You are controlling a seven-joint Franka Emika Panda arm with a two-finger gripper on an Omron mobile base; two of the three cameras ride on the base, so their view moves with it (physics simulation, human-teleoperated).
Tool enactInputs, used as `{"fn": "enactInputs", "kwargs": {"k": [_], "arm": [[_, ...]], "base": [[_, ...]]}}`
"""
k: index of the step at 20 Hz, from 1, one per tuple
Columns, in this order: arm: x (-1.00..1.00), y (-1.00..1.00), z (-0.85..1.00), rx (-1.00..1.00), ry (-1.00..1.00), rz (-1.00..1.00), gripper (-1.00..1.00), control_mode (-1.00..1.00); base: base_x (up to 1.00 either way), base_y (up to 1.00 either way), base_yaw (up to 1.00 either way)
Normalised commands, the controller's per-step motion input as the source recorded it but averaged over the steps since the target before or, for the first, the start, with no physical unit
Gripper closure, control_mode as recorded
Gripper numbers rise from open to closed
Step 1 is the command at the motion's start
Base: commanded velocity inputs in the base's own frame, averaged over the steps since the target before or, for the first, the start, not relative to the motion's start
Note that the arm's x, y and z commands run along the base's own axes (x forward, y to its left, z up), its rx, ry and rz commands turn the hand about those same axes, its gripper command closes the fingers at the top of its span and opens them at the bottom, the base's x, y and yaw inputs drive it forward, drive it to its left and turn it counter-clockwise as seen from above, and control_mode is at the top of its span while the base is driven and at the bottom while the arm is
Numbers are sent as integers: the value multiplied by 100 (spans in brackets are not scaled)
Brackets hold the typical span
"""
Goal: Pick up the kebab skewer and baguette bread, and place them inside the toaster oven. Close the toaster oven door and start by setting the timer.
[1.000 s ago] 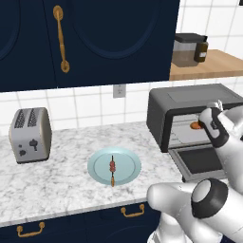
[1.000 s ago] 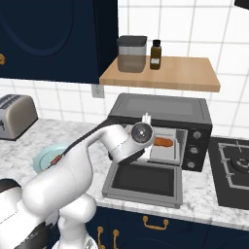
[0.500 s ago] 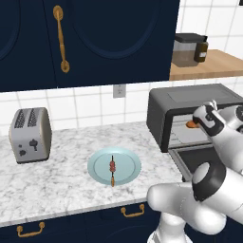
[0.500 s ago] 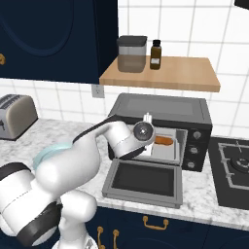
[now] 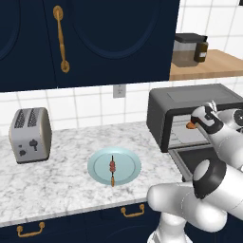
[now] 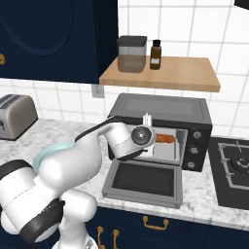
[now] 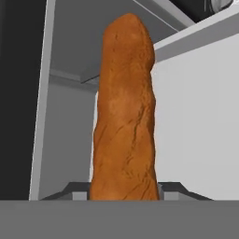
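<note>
Gripper (image 6: 154, 139) closed on baguette (image 7: 123, 112), reaching into oven (image 6: 160, 109) cavity. Hand view: loaf runs straight out from between the finger tips, pale interior walls around it. Right base view: orange end pokes past the hand, above the rack. Can't tell if loaf is touching rack yet or hanging just over it.

Door (image 6: 143, 181) dropped flat, open. Skewer (image 5: 112, 167) on blue plate (image 5: 128, 161) on counter, well apart from oven, not yet fetched.

Risks, judged:
- Release w/ loaf off the rack → drops, rolls toward door lip.
- Loaf held near its middle, across the oven; an end could hit side wall if moved sideways, twist in grip.
- Wrist close to cavity top edge on pull-out; could clip it.
- Loaf left near front → door may not shut.
</note>
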Motion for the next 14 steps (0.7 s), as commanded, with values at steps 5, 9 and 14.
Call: {"fn": "enactInputs", "kwargs": {"k": [5,9,14], "arm": [[9,0,-3,0,4,0,-100,-100],[1,0,0,0,2,0,-100,-100],[0,0,0,0,3,0,-100,-100]], "base": [[0,0,0],[0,0,0],[0,0,0]]}}
